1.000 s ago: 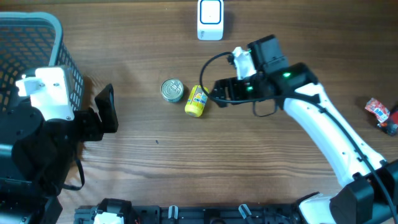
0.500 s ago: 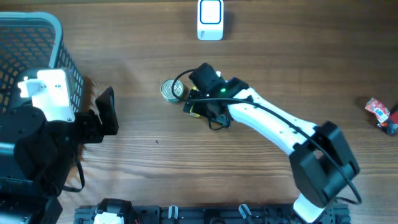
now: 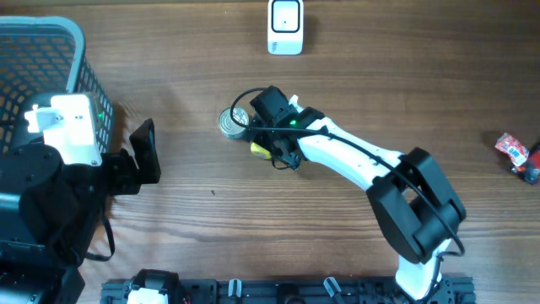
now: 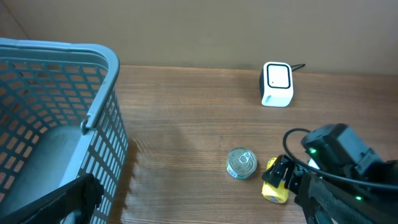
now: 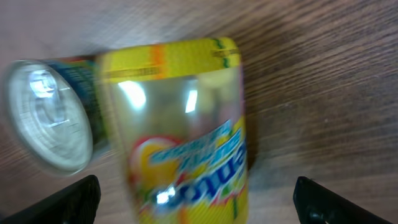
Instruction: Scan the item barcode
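The wooden worktop (image 3: pixel 253 236) carries a blue-grey mesh basket (image 3: pixel 72 38) at its far left corner. The white right arm (image 3: pixel 354 160) reaches across from the near right edge toward the middle, and the left arm (image 3: pixel 59 135) sits beside the basket. A small white scanner (image 3: pixel 285 27) stands upright at the far edge, well apart from everything else. Near the centre a round tin (image 3: pixel 232 122) stands upright, and just beside it the yellow can (image 4: pixel 275 188) lies on its side on the wood. The right fingers (image 5: pixel 71 200) are spread wide on either side of the yellow can, hanging over it without gripping it. The left fingers (image 3: pixel 143 152) stand wide apart with nothing between them. A red packet (image 3: pixel 513 149) lies at the far right edge.
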`<state>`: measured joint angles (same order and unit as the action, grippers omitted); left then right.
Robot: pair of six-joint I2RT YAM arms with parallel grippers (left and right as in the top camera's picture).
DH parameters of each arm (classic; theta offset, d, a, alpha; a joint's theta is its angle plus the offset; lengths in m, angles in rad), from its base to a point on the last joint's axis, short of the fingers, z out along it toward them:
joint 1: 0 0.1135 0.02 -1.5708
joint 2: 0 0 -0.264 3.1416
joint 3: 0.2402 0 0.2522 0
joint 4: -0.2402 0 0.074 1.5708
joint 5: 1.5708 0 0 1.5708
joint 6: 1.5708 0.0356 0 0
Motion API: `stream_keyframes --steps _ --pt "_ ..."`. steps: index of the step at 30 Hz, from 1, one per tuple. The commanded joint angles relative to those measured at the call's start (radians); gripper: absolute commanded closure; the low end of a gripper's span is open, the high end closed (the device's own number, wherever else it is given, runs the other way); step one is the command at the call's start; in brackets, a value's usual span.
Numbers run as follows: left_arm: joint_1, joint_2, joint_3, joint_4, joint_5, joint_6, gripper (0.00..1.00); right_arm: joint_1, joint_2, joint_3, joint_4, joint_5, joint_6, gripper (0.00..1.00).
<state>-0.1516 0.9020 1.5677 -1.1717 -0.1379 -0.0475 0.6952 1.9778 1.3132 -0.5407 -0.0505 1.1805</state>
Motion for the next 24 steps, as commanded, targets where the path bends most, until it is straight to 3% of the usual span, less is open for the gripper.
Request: stream_keyframes --steps 1,15,24 --pt "-0.002 -0.001 0.001 0.0 -0.009 -0.014 0.0 -0.002 0.049 0.001 0.001 0.013 -0.002 0.08" --pt "-0.002 -0.001 0.001 -0.013 -0.01 -0.013 0.0 -0.002 0.06 0.001 -0.011 -0.033 -0.085 0.47" --pt "-0.002 0.0 0.001 -0.015 -0.01 -0.013 0.0 -0.002 0.031 0.002 -0.026 -0.069 -0.108 0.49"
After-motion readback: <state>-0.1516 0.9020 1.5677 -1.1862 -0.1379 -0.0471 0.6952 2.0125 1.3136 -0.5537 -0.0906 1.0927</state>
